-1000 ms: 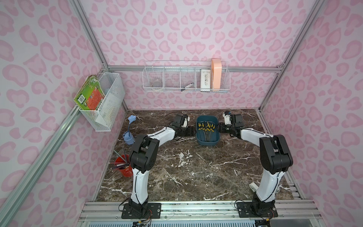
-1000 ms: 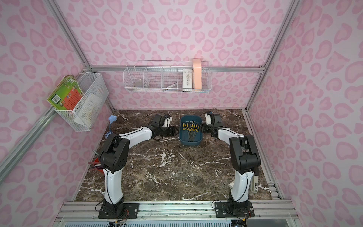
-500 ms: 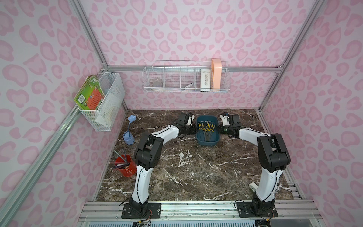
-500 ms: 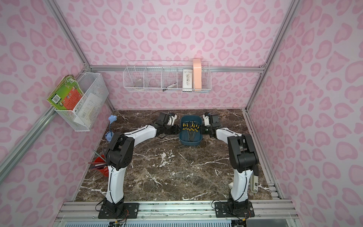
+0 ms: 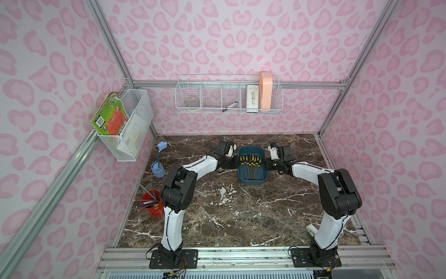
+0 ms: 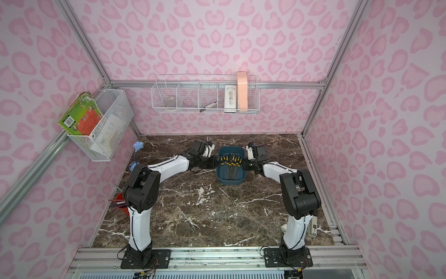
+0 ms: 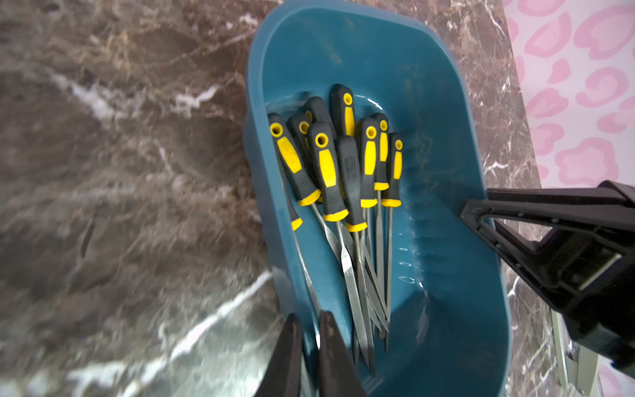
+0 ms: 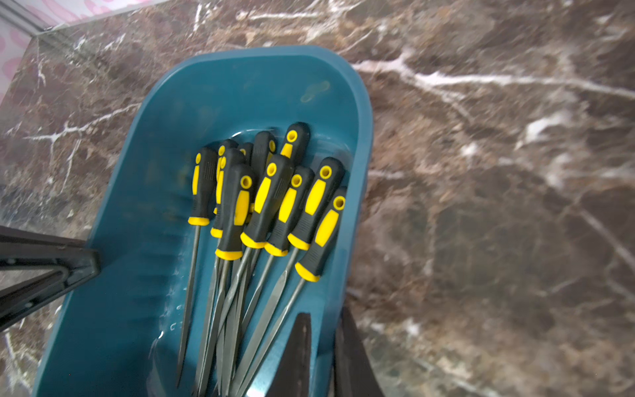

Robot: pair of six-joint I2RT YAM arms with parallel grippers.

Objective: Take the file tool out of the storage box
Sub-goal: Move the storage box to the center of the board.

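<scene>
Jaws narrow on both arms, one finger inside and one outside the wall; left gripper (image 7: 308,321) and right gripper (image 8: 323,321) pinch opposite long sides of the storage box (image 5: 252,182); it sits far back on the table (image 5: 229,212), files (image 7: 343,178) heaped inside.

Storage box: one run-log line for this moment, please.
left gripper: shut on storage box rim | right gripper: shut on opposite rim | files: inside box, none gripped | removal: not started

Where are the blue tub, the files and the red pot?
blue tub (image 5: 252,181): a top view, its near wall.
files (image 7: 328,175): left wrist view, a yellow handle.
red pot (image 5: 155,210): a top view, its side.
</scene>
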